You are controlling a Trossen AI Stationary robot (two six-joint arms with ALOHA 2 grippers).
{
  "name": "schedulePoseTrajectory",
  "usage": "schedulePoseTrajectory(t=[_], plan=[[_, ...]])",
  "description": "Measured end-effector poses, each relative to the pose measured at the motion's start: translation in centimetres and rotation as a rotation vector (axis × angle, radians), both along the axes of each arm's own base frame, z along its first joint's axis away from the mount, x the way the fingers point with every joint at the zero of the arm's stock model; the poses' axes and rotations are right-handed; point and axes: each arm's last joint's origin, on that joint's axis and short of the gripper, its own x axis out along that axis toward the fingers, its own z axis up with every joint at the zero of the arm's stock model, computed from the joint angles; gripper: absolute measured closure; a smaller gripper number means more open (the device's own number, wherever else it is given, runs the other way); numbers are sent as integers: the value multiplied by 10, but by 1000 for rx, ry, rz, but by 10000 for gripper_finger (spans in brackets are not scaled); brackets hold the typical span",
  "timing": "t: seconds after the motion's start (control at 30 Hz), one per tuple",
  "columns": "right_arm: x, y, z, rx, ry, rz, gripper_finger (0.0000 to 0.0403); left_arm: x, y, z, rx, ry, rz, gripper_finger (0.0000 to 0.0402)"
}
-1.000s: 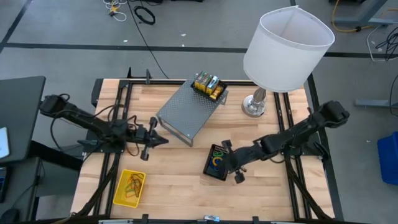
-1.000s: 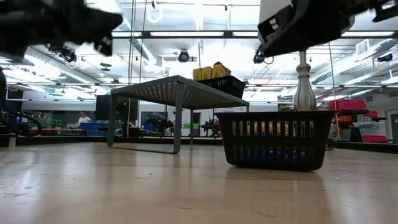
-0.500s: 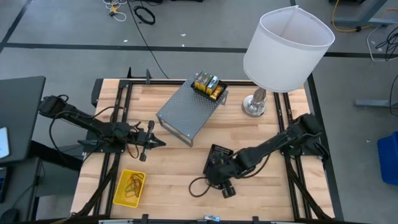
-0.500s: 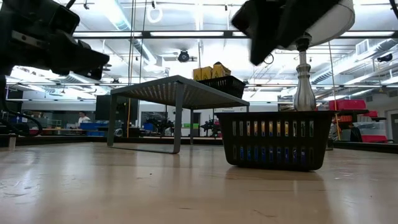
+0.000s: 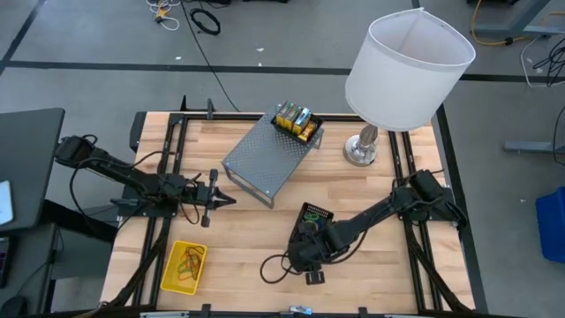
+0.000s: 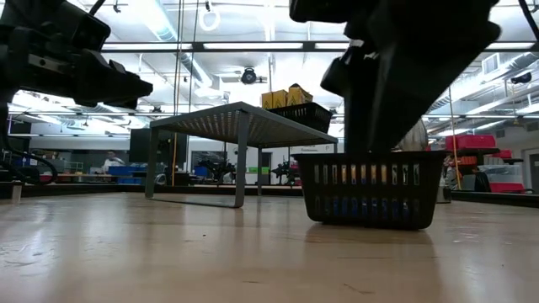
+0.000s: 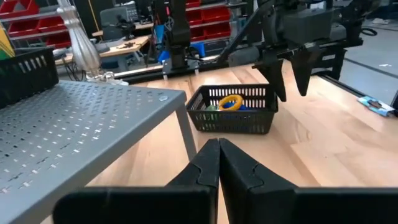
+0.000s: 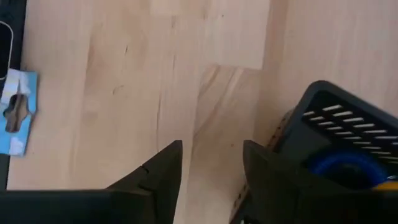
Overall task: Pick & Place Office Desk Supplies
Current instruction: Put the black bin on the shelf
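High view first: the right gripper (image 5: pixel 305 262) hangs over the wooden table (image 5: pixel 371 265) at about 6 o'clock, just beside the black mesh tray (image 5: pixel 311 223) that sits a little toward the table's centre from it. Its fingers (image 8: pixel 163 177) stand apart with bare wood between them and nothing held (the right wrist view shows the gap plainly). That tray carries coloured rubber-band loops (image 7: pixel 229 102), yellow and blue among them.

Over at 9 o'clock the left gripper (image 5: pixel 219 194) waits above the table, fingertips pressed together and empty, pointing toward the grey perforated shelf (image 5: pixel 265 161) in the middle.

On the far end of that shelf, near 12 o'clock, a second mesh tray (image 5: pixel 297 126) holds the yellow-green crayon boxes (image 5: pixel 290 115). The yellow plastic basket (image 5: pixel 183 267) lies at roughly 7 o'clock, well apart from both grippers, with a few more bands (image 5: pixel 190 260) inside. The white-shaded lamp (image 5: pixel 408 66) stands at about 1 o'clock. A small blue-white packet (image 8: pixel 15 112) shows at the table edge in the right wrist view.
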Motion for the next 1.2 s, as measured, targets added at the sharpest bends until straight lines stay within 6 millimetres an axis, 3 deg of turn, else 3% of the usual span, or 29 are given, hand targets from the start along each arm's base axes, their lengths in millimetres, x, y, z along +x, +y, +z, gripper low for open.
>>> schedulePoseTrajectory(t=[0.23,0.37,0.6,0.8,0.9,1.07,1.2], plan=[[-4,5,22,-33,26,-11,227,0,-1,1,-4,-12,-26,393],[-5,5,25,-77,19,-33,227,0,-1,1,-4,-14,-25,393],[-1,-1,-4,-141,129,-58,226,0,-1,1,-4,-14,-24,393],[5,-7,-18,-157,158,-74,228,0,-1,1,-4,-14,-24,393],[6,-9,-16,-179,140,-89,257,0,-1,1,-4,-14,-24,393],[0,-4,-17,-215,159,-64,383,0,-1,1,-4,-14,-24,393],[-9,7,-16,-294,152,-27,394,0,-1,1,-4,-14,-24,393]])
